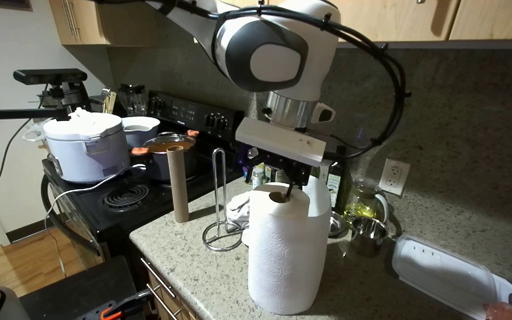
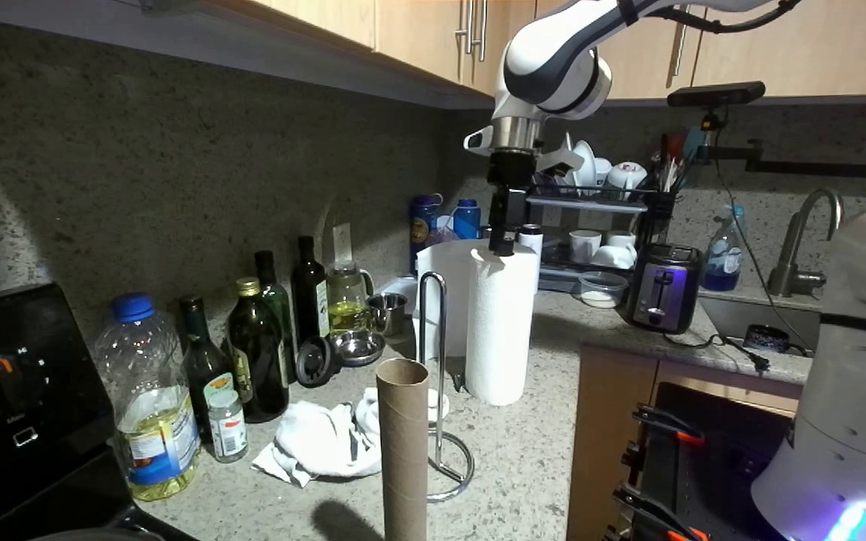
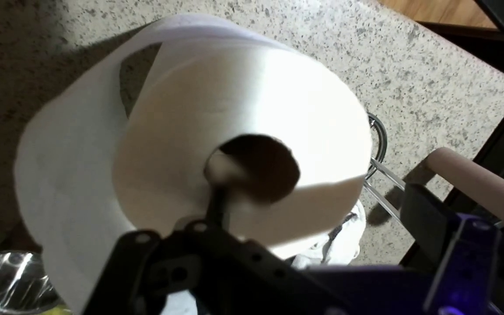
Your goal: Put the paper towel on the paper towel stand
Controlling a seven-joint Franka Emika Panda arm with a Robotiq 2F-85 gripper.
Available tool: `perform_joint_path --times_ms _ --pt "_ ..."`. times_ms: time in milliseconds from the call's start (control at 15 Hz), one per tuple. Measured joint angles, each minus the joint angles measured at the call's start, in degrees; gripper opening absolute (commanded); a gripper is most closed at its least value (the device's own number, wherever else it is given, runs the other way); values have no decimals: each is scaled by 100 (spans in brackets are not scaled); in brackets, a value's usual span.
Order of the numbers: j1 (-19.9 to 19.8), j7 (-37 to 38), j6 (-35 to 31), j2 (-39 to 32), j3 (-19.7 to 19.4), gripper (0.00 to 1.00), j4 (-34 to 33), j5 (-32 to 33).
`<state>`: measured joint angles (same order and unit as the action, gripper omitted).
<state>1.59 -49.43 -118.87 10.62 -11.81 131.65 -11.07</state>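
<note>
The paper towel [image 1: 278, 253] is a tall white roll standing upright on the counter, with a loose sheet curling behind it; it also shows in an exterior view [image 2: 501, 330] and the wrist view [image 3: 182, 118]. The paper towel stand [image 1: 216, 195] is a bare chrome wire loop on a ring base beside the roll, also in an exterior view [image 2: 442, 338]. My gripper [image 3: 317, 201] is above the roll with fingers spread wide. One dark fingertip is at the edge of the core hole; its depth is unclear. The other finger is out beyond the roll, on the stand's side.
A brown cardboard tube [image 1: 177, 186] stands upright near the stand. A crumpled white cloth [image 2: 328, 443] lies behind it. Bottles [image 2: 256, 349], a metal cup [image 2: 388, 313] and a glass jug [image 2: 349, 300] line the wall. The stove [image 1: 127, 195] holds pots.
</note>
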Motion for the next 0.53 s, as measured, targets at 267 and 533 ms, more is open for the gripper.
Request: perform_joint_path --times_ms 267,533 --pt "-59 0 0 14 68 100 0 0" --pt "-61 1 0 59 92 100 0 1"
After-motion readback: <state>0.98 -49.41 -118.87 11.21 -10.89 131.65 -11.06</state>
